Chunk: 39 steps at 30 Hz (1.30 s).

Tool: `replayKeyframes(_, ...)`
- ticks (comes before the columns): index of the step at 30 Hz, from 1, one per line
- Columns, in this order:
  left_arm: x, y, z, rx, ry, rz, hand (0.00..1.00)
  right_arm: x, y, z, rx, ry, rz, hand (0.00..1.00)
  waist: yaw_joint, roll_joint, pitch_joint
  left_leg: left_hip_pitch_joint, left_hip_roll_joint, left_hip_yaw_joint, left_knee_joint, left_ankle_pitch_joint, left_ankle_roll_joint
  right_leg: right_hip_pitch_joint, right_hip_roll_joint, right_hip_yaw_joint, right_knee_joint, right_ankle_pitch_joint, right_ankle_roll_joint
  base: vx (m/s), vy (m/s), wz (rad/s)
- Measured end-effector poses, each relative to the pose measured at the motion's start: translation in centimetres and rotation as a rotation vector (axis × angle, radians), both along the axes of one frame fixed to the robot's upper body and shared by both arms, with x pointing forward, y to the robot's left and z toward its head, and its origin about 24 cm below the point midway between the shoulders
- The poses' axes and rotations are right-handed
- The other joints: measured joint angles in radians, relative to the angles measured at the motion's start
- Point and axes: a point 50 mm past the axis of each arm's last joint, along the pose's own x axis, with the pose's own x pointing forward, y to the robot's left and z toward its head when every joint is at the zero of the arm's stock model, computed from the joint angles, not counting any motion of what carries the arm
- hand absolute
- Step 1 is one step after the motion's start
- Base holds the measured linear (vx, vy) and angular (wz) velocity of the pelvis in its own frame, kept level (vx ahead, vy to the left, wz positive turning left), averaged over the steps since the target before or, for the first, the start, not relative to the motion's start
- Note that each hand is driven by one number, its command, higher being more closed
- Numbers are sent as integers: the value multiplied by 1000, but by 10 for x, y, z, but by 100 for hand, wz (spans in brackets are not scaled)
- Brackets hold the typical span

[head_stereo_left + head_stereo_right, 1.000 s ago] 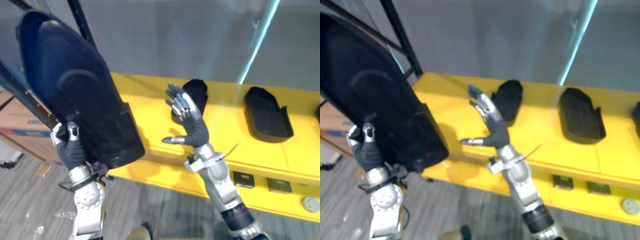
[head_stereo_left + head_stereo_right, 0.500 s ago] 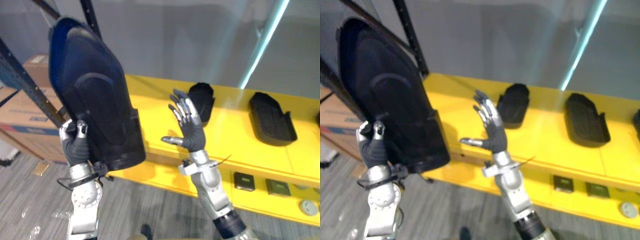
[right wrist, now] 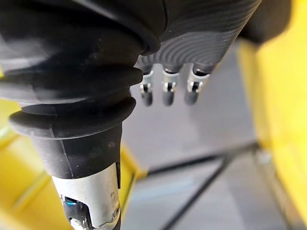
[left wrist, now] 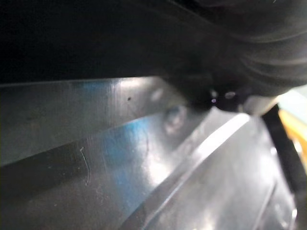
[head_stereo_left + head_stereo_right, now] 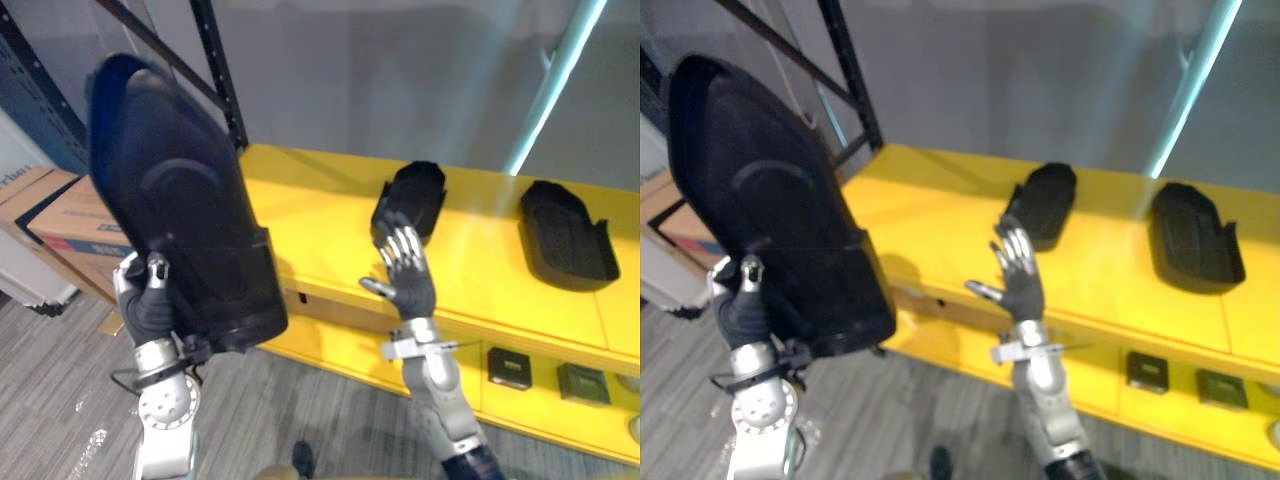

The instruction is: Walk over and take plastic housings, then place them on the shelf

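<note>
Left eye view: my left hand (image 5: 148,303) is clamped on the lower edge of a large black plastic housing (image 5: 180,220), long axis upright and leaning away, with the yellow shelf (image 5: 320,225) lying to its right, past a black post (image 5: 222,80). Right eye view: bare shelf top opens between that post and a parked housing (image 5: 1045,200); my right hand (image 5: 1021,288) hovers at the shelf's front edge, spread and empty. Left wrist view: glossy housing wall, pressed close. Right wrist view: straight fingers (image 3: 165,91), nothing held.

Right robot hand (image 5: 410,288) lower than before, nearer the shelf (image 5: 320,225) edge.
</note>
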Motion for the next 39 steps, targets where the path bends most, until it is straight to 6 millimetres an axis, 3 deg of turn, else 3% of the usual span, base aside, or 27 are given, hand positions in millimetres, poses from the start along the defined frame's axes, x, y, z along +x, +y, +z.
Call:
replayKeyframes(1, 0, 1, 2, 13, -4, -4, 100, -1, -3, -3, 3, 15, -17, 0, -5, 1, 13, 10, 12, 17, 1, -5, 7, -27, 7, 30, 36, 35, -7, -25, 81, -57)
replayKeyframes(3, 1, 3, 3, 31, 3, -11, 100, -3, -5, -6, 22, 29, -38, 0, -9, -11, 25, 7, 45, 43, 4, -10, 17, -57, 62, 73, 17, 45, 1, -36, 18, -53)
replayKeyframes(5, 2, 6, 0, 19, 28, 1, 100, -8, -12, -4, 44, 14, -67, 0, -29, -39, 27, -4, 78, 71, 5, -10, 15, -61, 191, 93, -148, 56, -15, -38, -78, -39)
replayKeyframes(6, 3, 6, -2, 10, 35, 6, 100, -10, -16, -2, 41, 1, -75, 0, -32, -45, 24, -11, 72, 80, 5, -11, 14, -67, 210, 118, -181, 81, -40, -2, -45, -24)
replayKeyframes(7, 3, 3, -8, -17, 53, 13, 100, -10, -25, 0, 24, -16, -94, 0, -49, -36, 27, -12, 67, 85, 7, -14, 10, -70, 210, 135, -195, 100, -30, 40, -9, -22)
replayKeyframes(10, -2, 4, -18, -62, 83, 38, 100, -12, -37, -3, 4, -11, -120, 0, -54, -3, 46, -71, 99, 120, 185, -121, 0, -64, 212, 165, -205, 99, -23, 69, 2, -36)
replayKeyframes(12, -3, 4, -25, -85, 100, 47, 100, -14, -43, -4, -32, -8, -123, 0, -44, 57, 72, -104, 182, 148, 406, -238, -20, -18, 244, 203, -218, 95, -19, 74, 20, -58)
replayKeyframes(13, -3, 4, -26, -83, 107, 48, 100, -15, -43, -5, -38, -7, -124, 0, -41, 66, 69, -109, 195, 151, 440, -247, -27, -12, 250, 217, -221, 93, -18, 99, 13, -51)
replayKeyframes(15, -2, 3, -29, -91, 109, 46, 100, -18, -44, -2, -41, -31, -136, 0, -38, 75, 61, -151, 228, 146, 563, -244, -31, -14, 254, 249, -213, 87, -20, 121, -34, -43)
replayKeyframes(17, -1, 2, -29, -95, 110, 46, 100, -20, -49, 4, -65, -66, -166, 0, -45, 80, 54, -139, 221, 145, 548, -232, -21, -16, 246, 271, -189, 88, -15, 146, -38, -31)
replayKeyframes(19, 0, 2, -29, -97, 107, 46, 100, -20, -53, 8, -68, -87, -186, 0, -56, 68, 51, -132, 195, 126, 524, -206, -22, -16, 223, 286, -189, 89, -15, 155, 12, -20)
replayKeyframes(20, 0, 2, -29, -98, 105, 45, 100, -21, -56, 10, -66, -97, -200, 0, -55, 45, 54, -131, 183, 87, 507, -220, -13, -17, 199, 309, -185, 89, -14, 116, 31, -26)
replayKeyframes(23, -1, 3, -30, -98, 107, 50, 100, -20, -62, 17, -73, -142, -222, 0, -57, 44, 50, -135, 233, -40, 430, -207, -45, -13, 165, 361, -181, 80, 1, 85, 74, -44)
replayKeyframes(25, -1, 3, -29, -101, 102, 61, 100, -17, -61, 20, -77, -155, -220, 0, -56, 60, 40, -136, 267, -119, 398, -197, -62, -16, 156, 397, -154, 59, 28, 67, 200, -54)
replayKeyframes(28, -2, 5, -29, -104, 92, 79, 100, -11, -66, 26, -122, -185, -236, 0, -54, 90, 19, -131, 270, -154, 429, -201, -54, -50, 127, 461, -87, 13, 88, 55, 432, -66)
replayKeyframes(29, -2, 6, -27, -78, 85, 87, 100, -10, -70, 25, -168, -182, -279, 0, -55, 115, 0, -120, 264, -138, 432, -239, -85, -62, 116, 483, -70, 6, 124, 41, 510, -45)
replayKeyframes(30, -1, 8, -25, -59, 83, 92, 100, -10, -72, 23, -176, -171, -299, 0, -55, 107, -9, -109, 257, -121, 428, -264, -140, -69, 101, 488, -62, 6, 134, 42, 571, -56)
replayKeyframes(31, 1, 13, -23, -24, 86, 102, 100, -10, -72, 16, -155, -138, -328, 0, -49, 67, -9, -96, 224, -77, 431, -277, -141, -79, 55, 472, -64, 34, 146, 13, 437, -52)
replayKeyframes(32, 1, 18, -22, -8, 91, 115, 100, -10, -70, 12, -137, -122, -334, 0, -42, 52, -14, -94, 217, -57, 431, -282, -133, -86, 40, 444, -74, 59, 136, -11, 353, -66)
replayKeyframes(33, -1, 29, -19, 25, 95, 150, 100, -13, -66, 10, -101, -115, -344, 0, -34, 36, -23, -97, 219, -31, 428, -286, -125, -85, 29, 363, -113, 114, 97, -22, 300, -63)
replayKeyframes(34, -2, 39, -15, 47, 99, 186, 100, -14, -61, 10, -70, -122, -348, 0, -31, 15, -34, -95, 224, -9, 413, -285, -123, -82, 37, 286, -147, 153, 91, -13, 262, -52)
replayKeyframes(36, -5, 50, -13, 42, 101, 247, 100, -22, -58, 21, -66, -174, -385, 0, -29, -19, -55, -93, 213, 12, 392, -279, -115, -50, 60, 212, -220, 172, 103, 9, 137, -29)
replayKeyframes(39, -7, 53, -15, 15, 119, 298, 100, -26, -56, 22, -159, -177, -468, 0, -30, -14, -51, -82, 200, 39, 373, -269, -111, -45, 54, 208, -251, 194, 121, -24, 47, -18)
